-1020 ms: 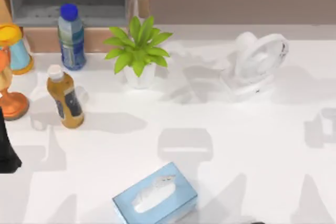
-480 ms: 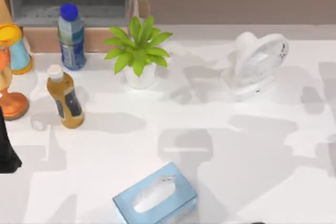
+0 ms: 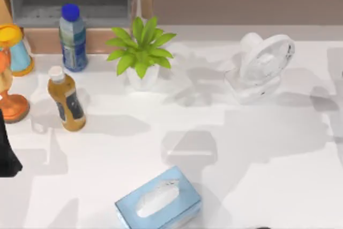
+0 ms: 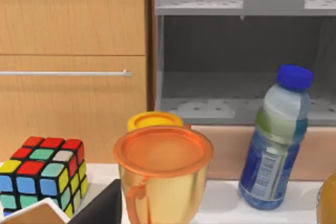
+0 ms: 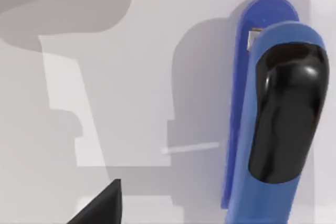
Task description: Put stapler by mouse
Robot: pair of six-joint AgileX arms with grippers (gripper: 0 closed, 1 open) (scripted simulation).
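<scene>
— Where is the stapler (image 5: 273, 124)?
— Lying flat on the white desk (image 5: 131, 103), close under the right wrist camera.
— And the hands, apart or together?
— Apart.

Top view overhead; left wrist level, facing shelf, sharing bottle (image 3: 72, 37) (image 4: 275, 139).

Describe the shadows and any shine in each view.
Top view: broad grey shadows lie across the white table, and the plant and fan cast their own. Left wrist view: even light, a soft sheen on the orange cup and the bottle. Right wrist view: a hard-edged shadow beside the stapler, with a bright glint on its black top.
</scene>
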